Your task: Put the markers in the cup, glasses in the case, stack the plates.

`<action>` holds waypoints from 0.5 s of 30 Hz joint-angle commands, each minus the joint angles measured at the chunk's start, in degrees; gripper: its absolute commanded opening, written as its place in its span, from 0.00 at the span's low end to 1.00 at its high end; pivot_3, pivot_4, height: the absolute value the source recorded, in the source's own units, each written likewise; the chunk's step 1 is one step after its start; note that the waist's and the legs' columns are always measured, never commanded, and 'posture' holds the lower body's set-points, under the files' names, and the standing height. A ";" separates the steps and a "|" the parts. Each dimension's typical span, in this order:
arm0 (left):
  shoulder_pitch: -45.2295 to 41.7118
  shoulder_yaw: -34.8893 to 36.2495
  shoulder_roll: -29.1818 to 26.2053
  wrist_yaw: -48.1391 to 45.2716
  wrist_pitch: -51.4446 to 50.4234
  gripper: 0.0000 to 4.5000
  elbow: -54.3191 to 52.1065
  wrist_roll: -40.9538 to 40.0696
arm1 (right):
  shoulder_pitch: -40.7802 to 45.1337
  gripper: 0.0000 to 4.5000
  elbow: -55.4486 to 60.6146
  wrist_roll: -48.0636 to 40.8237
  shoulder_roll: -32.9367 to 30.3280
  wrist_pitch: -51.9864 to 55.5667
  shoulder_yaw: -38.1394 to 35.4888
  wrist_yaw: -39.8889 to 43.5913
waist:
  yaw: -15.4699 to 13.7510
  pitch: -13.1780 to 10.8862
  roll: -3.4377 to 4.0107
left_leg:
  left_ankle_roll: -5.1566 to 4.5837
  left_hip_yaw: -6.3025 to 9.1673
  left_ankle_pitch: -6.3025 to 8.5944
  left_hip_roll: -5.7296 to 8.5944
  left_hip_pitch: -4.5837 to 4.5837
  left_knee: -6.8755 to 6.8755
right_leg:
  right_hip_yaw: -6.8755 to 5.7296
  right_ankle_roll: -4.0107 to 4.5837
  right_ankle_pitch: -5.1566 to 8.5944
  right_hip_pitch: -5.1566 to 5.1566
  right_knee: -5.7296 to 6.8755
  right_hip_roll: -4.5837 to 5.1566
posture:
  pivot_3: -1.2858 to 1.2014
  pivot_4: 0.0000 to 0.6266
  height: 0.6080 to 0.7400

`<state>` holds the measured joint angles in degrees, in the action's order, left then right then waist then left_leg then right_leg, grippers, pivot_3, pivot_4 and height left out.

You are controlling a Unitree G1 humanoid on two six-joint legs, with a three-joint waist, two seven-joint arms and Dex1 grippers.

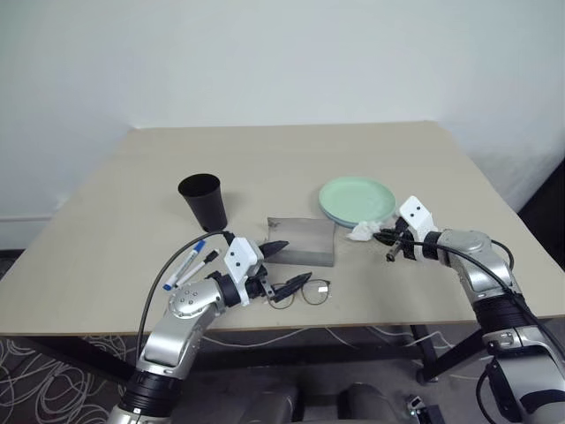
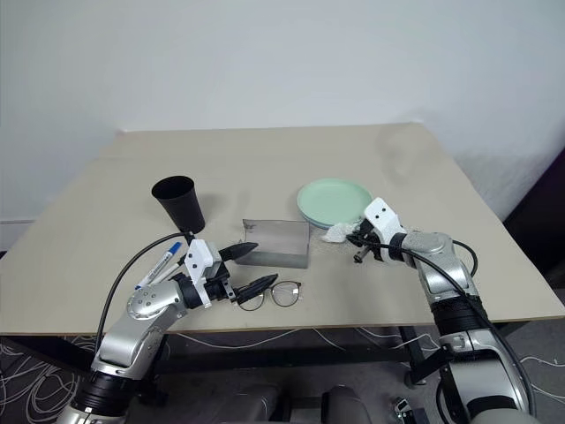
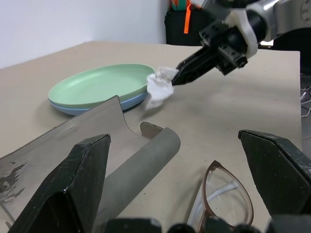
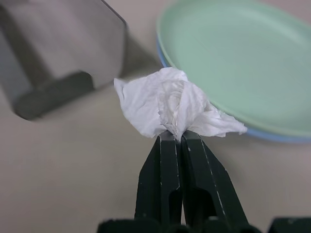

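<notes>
With the plates (image 1: 357, 200) already stacked, markers (image 1: 189, 263) and glasses (image 1: 302, 290) remain on the desk (image 1: 265, 150); the right pincer (image 4: 176, 138) pinches the tissue (image 4: 172, 107), the left pincer (image 1: 281, 265) gapes empty.

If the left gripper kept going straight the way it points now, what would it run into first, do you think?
Probably the open grey case, lying right ahead of the open left gripper, with the glasses beside that line. Beyond lie the stacked plates. Depth is hard to judge.

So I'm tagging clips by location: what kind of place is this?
Probably a lab or office test space: a plain beige table against a bare white wall, loose cables across a grey floor underneath, and household props set out, like stacked plates.
</notes>
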<state>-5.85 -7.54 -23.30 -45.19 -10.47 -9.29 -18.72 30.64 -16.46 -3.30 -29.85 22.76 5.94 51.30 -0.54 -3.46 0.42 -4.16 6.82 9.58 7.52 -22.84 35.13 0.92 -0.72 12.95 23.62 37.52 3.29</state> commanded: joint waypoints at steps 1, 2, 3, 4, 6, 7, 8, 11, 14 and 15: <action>-0.80 0.81 0.02 -0.17 1.52 1.00 -0.36 0.22 | 2.96 0.01 2.20 -1.63 -0.30 -2.78 -1.55 0.35 | 0.03 -0.01 -0.01 | 0.00 0.01 0.00 0.00 0.00 0.00 | -0.01 0.00 0.00 -0.01 -0.01 0.00 | 0.52 0.00 0.98; -0.79 0.78 0.03 -0.17 1.63 1.00 -0.26 0.26 | 4.04 0.01 0.92 -1.25 -0.01 -3.27 -1.43 -0.35 | 0.04 -0.01 -0.01 | 0.00 0.00 0.00 0.00 0.00 0.00 | -0.01 0.00 0.00 -0.01 -0.01 0.01 | 0.52 0.00 0.98; -0.78 0.75 0.04 -0.17 1.74 1.00 -0.18 0.29 | 5.15 0.01 -0.54 -0.79 0.31 -3.83 -1.24 -1.08 | 0.06 -0.01 -0.01 | 0.00 0.00 0.00 0.00 -0.01 0.00 | -0.02 0.00 0.00 0.00 -0.01 0.03 | 0.52 0.00 0.98; -0.80 0.72 0.05 -0.17 1.84 1.00 -0.08 0.31 | 6.57 0.01 -2.63 -0.13 0.78 -4.56 -0.95 -2.10 | 0.10 -0.01 -0.01 | 0.00 0.00 0.00 0.00 -0.01 0.00 | -0.03 0.00 0.00 0.00 -0.01 0.04 | 0.52 0.00 0.98; -0.92 0.68 0.09 -0.16 2.04 1.00 0.14 0.34 | 9.90 0.01 -7.97 1.42 2.10 -6.62 -0.25 -4.44 | 0.25 -0.01 -0.01 | 0.00 0.00 0.00 0.00 0.01 0.01 | -0.08 0.00 0.00 -0.01 0.00 0.08 | 0.52 0.00 0.98; -1.00 0.66 0.13 -0.13 2.12 1.00 0.25 0.37 | 11.31 0.01 -10.64 2.34 2.66 -8.07 0.29 -5.28 | 0.23 -0.01 -0.02 | 0.00 -0.01 0.00 0.00 0.01 -0.01 | -0.14 0.00 0.00 0.00 0.00 0.11 | 0.52 0.00 0.98; -1.07 0.65 0.17 -0.10 2.19 1.00 0.33 0.39 | 12.48 0.01 -13.01 3.04 3.19 -9.40 0.69 -5.85 | 0.23 -0.01 -0.02 | 0.00 0.00 0.00 0.00 0.02 -0.02 | -0.18 0.00 0.00 -0.01 0.00 0.12 | 0.52 0.00 0.98; -1.15 0.64 0.21 0.03 2.32 1.00 0.40 0.43 | 15.91 0.01 -20.17 4.13 4.96 -12.45 0.92 -7.76 | 0.20 -0.01 -0.02 | 0.00 0.00 0.00 0.00 0.04 -0.08 | -0.19 0.00 0.00 0.01 -0.04 0.11 | 0.52 0.00 0.98; -0.87 0.71 0.13 0.20 2.34 1.00 0.09 0.46 | 18.95 0.01 -27.08 5.69 6.07 -15.17 1.43 -9.63 | 0.13 -0.01 -0.01 | 0.00 0.00 0.00 0.00 0.05 -0.12 | -0.19 -0.02 -0.01 0.03 -0.13 0.08 | 0.52 0.00 0.98; -0.74 0.77 0.09 0.27 2.34 1.00 0.00 0.45 | 19.93 0.01 -29.28 5.92 6.43 -16.14 1.46 -9.94 | 0.07 -0.01 -0.02 | 0.00 -0.02 0.00 0.01 0.04 -0.13 | -0.17 -0.03 -0.02 0.04 -0.15 0.08 | 0.52 0.00 0.98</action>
<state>-5.86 -7.64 -23.18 -45.02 -9.29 -8.13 -18.59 47.33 -43.87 2.05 -23.29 9.14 8.14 42.54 -0.46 -3.47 0.40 -4.16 6.80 9.57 7.54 -22.80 34.99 0.74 -0.75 12.92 23.66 37.36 3.36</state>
